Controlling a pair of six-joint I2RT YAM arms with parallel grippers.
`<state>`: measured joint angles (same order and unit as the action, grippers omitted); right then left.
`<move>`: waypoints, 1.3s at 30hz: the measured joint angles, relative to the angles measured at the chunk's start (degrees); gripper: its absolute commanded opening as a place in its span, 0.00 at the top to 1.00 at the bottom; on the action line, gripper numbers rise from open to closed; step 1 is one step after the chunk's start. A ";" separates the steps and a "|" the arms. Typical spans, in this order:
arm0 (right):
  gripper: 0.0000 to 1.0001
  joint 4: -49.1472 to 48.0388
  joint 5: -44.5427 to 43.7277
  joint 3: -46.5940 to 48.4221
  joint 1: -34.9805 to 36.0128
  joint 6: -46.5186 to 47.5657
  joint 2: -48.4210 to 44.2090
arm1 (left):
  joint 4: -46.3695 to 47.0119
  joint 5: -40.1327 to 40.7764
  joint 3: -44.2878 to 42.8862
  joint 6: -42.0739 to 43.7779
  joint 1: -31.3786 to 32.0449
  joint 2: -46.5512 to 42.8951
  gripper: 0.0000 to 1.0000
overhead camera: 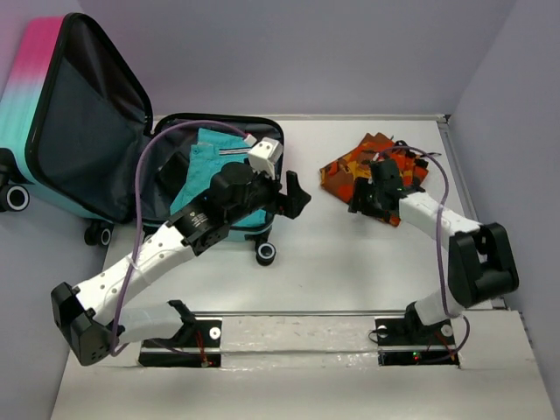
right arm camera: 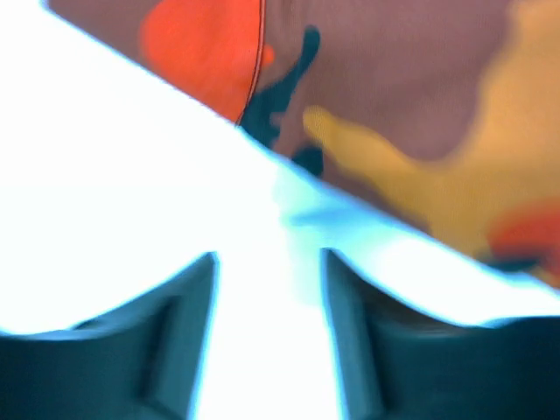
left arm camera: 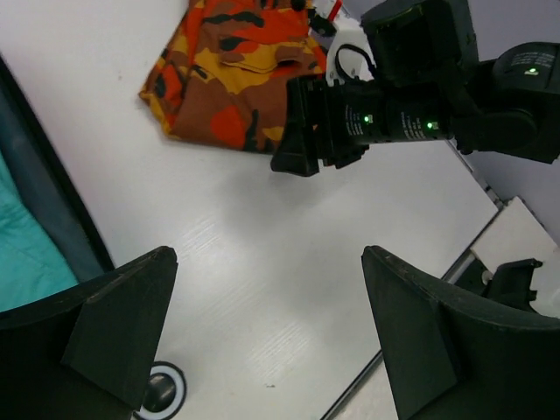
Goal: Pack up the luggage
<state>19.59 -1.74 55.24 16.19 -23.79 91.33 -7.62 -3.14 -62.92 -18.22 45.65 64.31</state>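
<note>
Hovering right gripper point(right arm camera: 269, 262), seemingly at garment point(right arm camera: 411, 96).

Both arms point(overhead camera: 144, 254) have white links, black joints point(overhead camera: 479, 262), black jaws and purple cables point(overhead camera: 201, 122).

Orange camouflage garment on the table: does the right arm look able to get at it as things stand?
Probably yes. The right gripper sits low at the edge of the garment, fingers apart, only bare table between them. The left gripper is off to the side.

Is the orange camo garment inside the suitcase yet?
No, the orange camo garment lies on the table beside the luggage, at the right gripper.
</note>
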 measured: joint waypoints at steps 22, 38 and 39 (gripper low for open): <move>0.00 -13.70 11.69 -7.80 -30.53 -6.25 -1.22 | 5.51 7.87 -7.45 -1.86 7.54 19.21 0.01; 0.93 -20.57 18.73 -5.16 -30.80 -9.03 6.62 | 7.34 9.20 -10.71 -0.85 6.08 29.18 0.01; 0.93 -21.75 18.93 -6.23 -30.80 -8.98 6.08 | 6.97 9.42 -12.37 -0.55 5.53 30.73 0.01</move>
<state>-2.15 17.19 49.01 -14.61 -32.77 97.41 -0.64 6.28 -75.29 -18.76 51.18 95.04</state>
